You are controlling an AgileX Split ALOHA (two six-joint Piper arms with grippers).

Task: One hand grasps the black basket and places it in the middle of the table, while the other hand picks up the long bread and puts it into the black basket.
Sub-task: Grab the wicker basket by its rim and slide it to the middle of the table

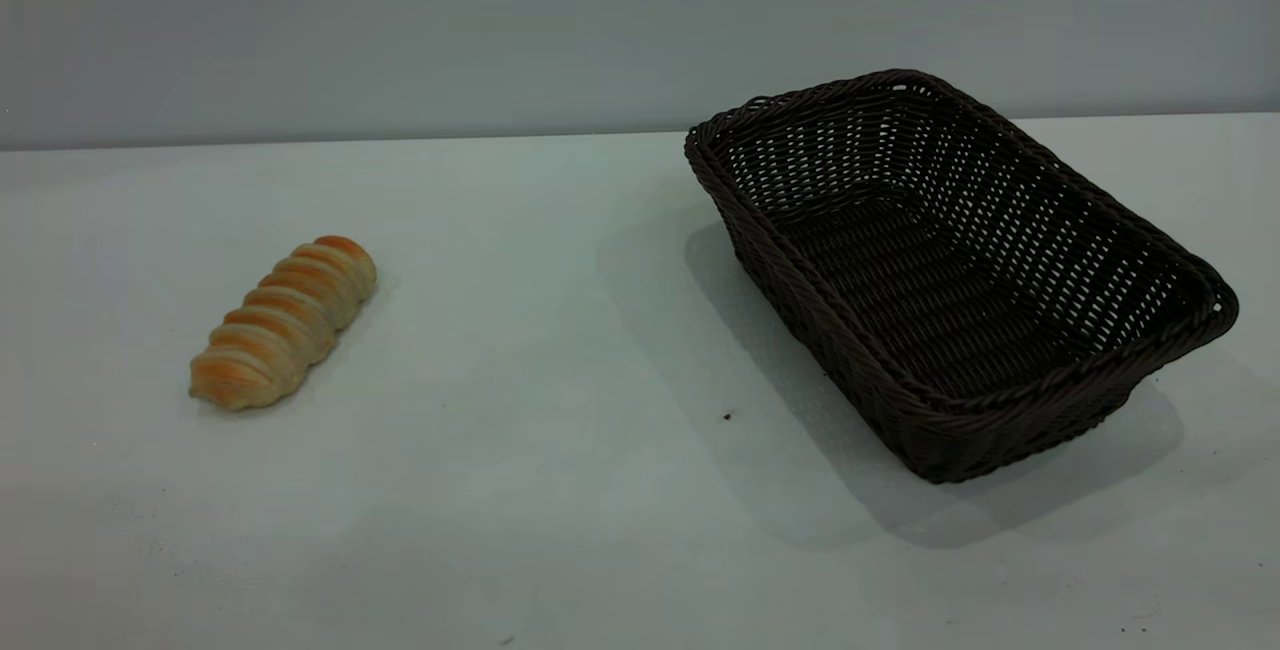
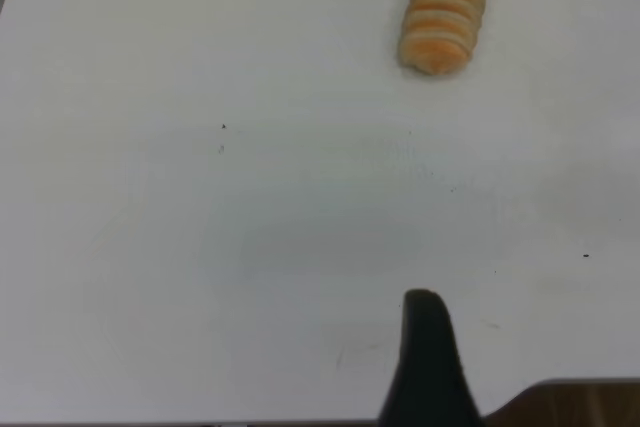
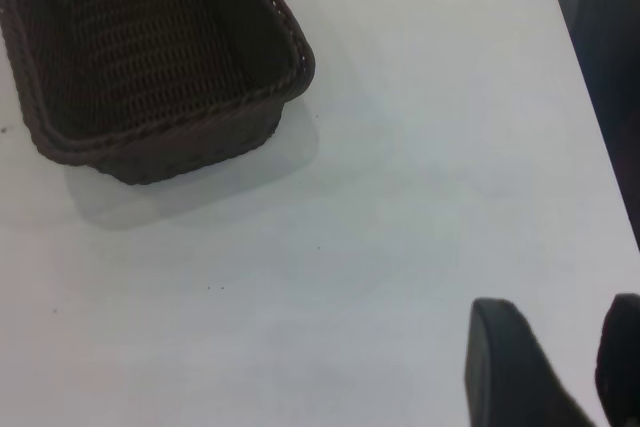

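The black basket [image 1: 800, 300] stands empty on the right half of the white table [image 1: 560, 350], set at an angle. The long bread [image 1: 285, 322] lies on the left side, ridged top up, far from the basket. Neither arm shows in the exterior view. In the left wrist view my left gripper [image 2: 425, 347] hovers over bare table, well short of the bread [image 2: 447, 9]. In the right wrist view my right gripper [image 3: 560, 322] is open and empty over bare table, apart from a corner of the basket [image 3: 180, 142].
A grey wall runs behind the table's far edge. A few tiny dark specks [image 1: 727, 417] mark the tabletop between bread and basket. The table's edge and a dark area beyond it [image 3: 610, 97] show in the right wrist view.
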